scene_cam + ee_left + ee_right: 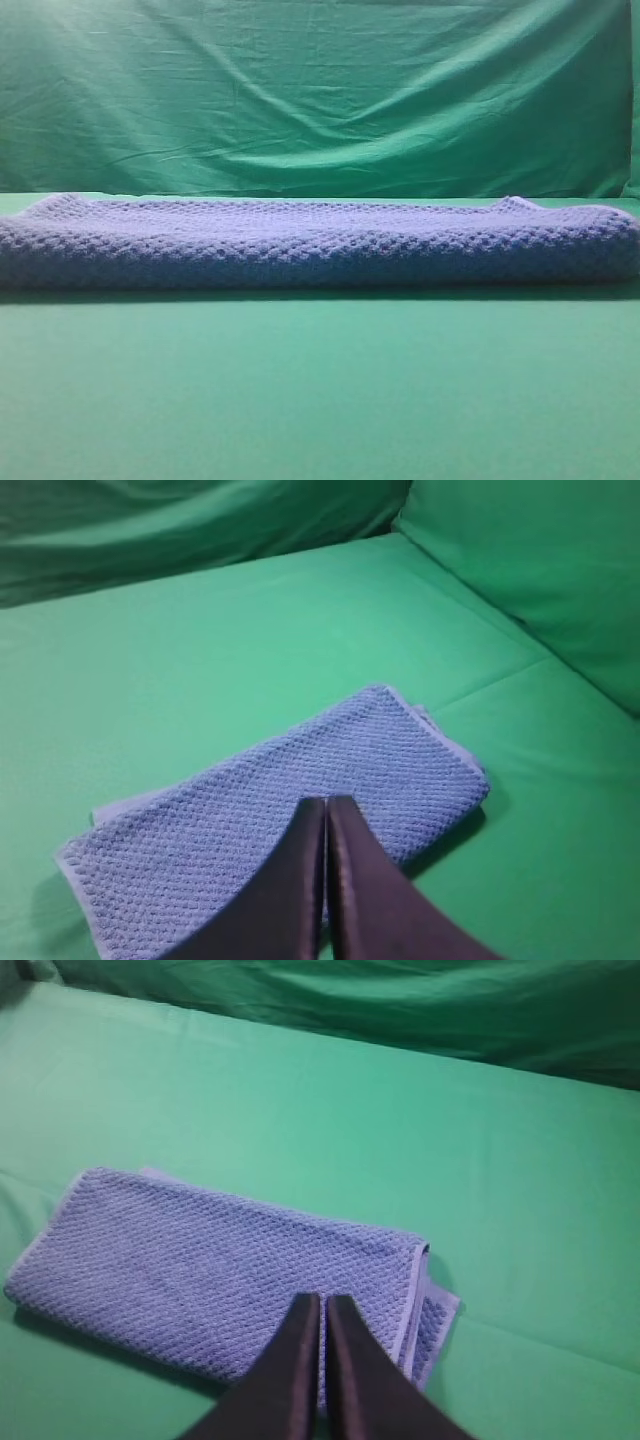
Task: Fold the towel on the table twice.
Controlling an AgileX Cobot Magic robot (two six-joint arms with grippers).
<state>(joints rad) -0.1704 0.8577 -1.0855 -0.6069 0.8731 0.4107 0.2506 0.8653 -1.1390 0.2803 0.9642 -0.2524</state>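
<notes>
The blue-grey waffle-weave towel (320, 245) lies folded in a long low band across the green table (320, 390), spanning nearly the whole exterior view. No arm shows in that view. In the left wrist view my left gripper (326, 802) is shut, its dark fingers pressed together with nothing between them, above the folded towel (230, 820). The right wrist view shows my right gripper (322, 1300) also shut and empty over the towel (200, 1250), near its layered end.
A wrinkled green backdrop cloth (320, 90) hangs behind the table. Bare green table surface (200, 650) lies around the towel on all sides. The towel's layered edges (432, 1320) stick out slightly at one end.
</notes>
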